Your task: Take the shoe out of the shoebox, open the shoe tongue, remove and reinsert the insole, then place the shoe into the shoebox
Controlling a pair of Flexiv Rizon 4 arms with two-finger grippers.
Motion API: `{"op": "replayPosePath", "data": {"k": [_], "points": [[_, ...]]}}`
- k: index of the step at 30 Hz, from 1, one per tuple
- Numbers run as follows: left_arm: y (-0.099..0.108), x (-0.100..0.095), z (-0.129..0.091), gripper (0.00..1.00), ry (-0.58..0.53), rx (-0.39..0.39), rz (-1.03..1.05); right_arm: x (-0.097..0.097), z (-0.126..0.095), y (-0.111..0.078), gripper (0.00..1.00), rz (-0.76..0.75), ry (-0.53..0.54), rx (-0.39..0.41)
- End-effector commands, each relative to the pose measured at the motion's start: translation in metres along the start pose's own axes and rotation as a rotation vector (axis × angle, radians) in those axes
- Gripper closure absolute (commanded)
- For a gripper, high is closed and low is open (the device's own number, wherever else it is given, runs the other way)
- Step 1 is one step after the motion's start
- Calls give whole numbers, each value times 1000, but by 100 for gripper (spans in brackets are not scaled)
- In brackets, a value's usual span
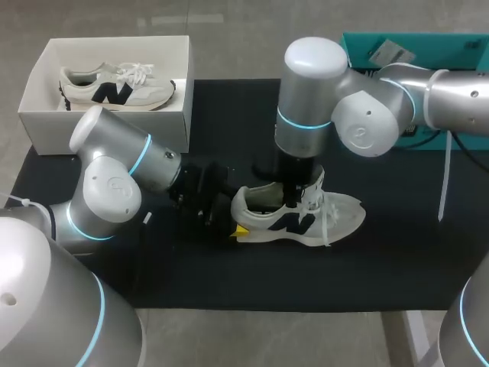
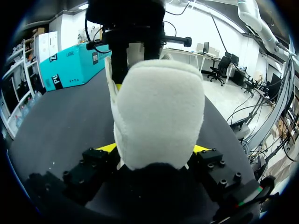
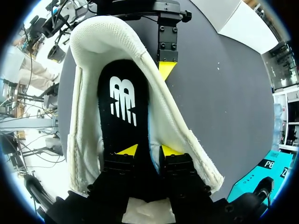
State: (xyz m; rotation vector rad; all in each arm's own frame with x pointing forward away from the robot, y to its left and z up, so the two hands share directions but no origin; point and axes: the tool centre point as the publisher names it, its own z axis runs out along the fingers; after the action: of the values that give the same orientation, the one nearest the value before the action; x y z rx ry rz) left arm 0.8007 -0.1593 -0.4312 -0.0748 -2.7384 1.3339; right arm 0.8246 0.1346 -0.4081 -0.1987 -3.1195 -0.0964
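Right gripper (image 3: pixel 147 150) is down inside the shoe opening, yellow tips close together with the black insole (image 3: pixel 119 107) between them; looks clamped on it. Left gripper (image 2: pixel 154 149) is clamped on the heel of the shoe (image 1: pixel 336 214), one tip on each side, pinning it to the black mat (image 1: pixel 229 115). Step in hand, as a judgement: drawing the insole out. To do it well, the left should hold the heel down firmly so the shoe doesn't lift with the pull. The right should draw the insole up and back toward the heel along the shoe's length, not straight up, so the front end slides out from under the tongue without folding. Pinch insole only, not lining. Risks: insole slips from the tips, or the toe tips up. In the head view the shoe sits mid-mat, upright on its sole, long axis 9-to-3, heel at 9 in the left gripper, toe at 3. White shoebox (image 1: pixel 99 134) is at 10 o'clock from the shoe, well apart, with a second shoe (image 1: pixel 114 88) lying in it.
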Motion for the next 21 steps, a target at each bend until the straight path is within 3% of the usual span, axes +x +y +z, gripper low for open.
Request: {"op": "replayPosePath", "data": {"k": [1,10,17,18,19,21], "points": [[3,1,2,100,3,-3,1,-5,2,-3,71,-2,11,0],[3,1,2,100,3,-3,1,1,25,-4,58,-5,120,1],[3,1,2,100,3,-3,1,7,42,-9,58,18,159,10],[3,1,2,100,3,-3,1,8,44,-9,60,22,166,11],[3,1,2,100,3,-3,1,10,47,-10,68,27,173,12],[3,1,2,100,3,-3,1,11,49,-11,97,40,180,13]]}}
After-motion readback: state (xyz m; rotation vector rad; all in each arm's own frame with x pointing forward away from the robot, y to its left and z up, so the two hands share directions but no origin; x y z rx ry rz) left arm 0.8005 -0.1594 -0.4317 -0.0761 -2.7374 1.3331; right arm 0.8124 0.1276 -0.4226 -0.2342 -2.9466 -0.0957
